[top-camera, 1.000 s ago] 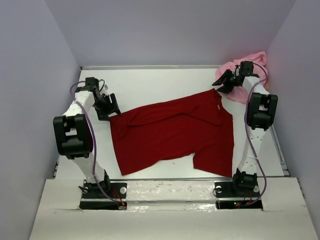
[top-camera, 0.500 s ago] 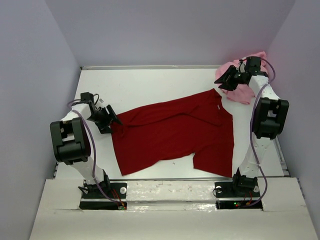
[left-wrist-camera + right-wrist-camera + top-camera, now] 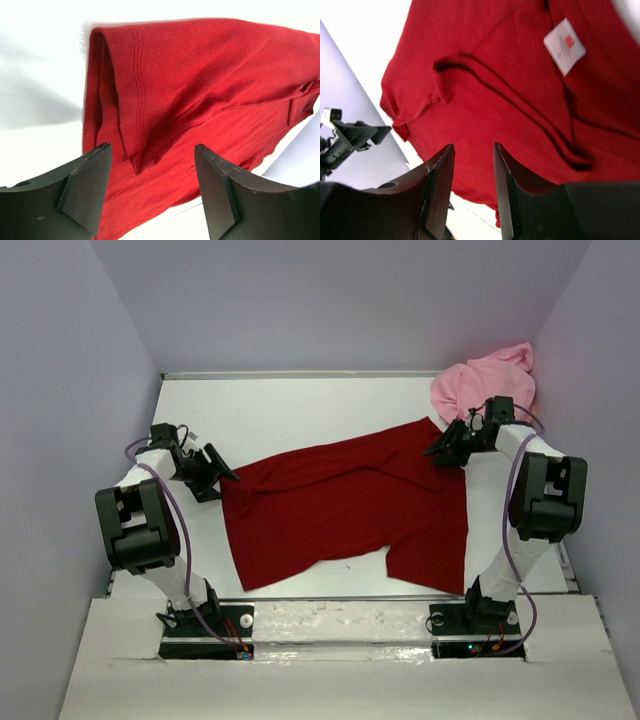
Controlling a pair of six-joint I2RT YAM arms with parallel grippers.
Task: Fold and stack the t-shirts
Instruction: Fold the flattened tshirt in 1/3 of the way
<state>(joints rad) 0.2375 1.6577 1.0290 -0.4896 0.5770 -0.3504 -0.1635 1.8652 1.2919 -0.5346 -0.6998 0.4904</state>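
Cloth covers most of your working area. The dark red t-shirt (image 3: 350,505) lies spread and wrinkled across the middle of the white table (image 3: 300,410), with its collar end toward the far right and its bottom hem toward the left. The light pink t-shirt (image 3: 480,385) sits crumpled in a heap in the far right corner, against the walls and just beyond the red shirt's collar end. From above you cannot tell whether the two touch.

Your left gripper (image 3: 222,475) sits low at the left edge of the red shirt, by the doubled-over corner of the bottom hem. In its wrist view the fingers are spread wide with nothing between them, and the stitched bottom hem (image 3: 132,75) lies just ahead.

Your right gripper (image 3: 437,452) hangs over the collar end of the red shirt, between that shirt and the pink heap. Its wrist view shows the fingers apart with a narrow gap and red cloth below them. A white label (image 3: 564,46) lies farther out on the fabric, and no cloth is pinched.
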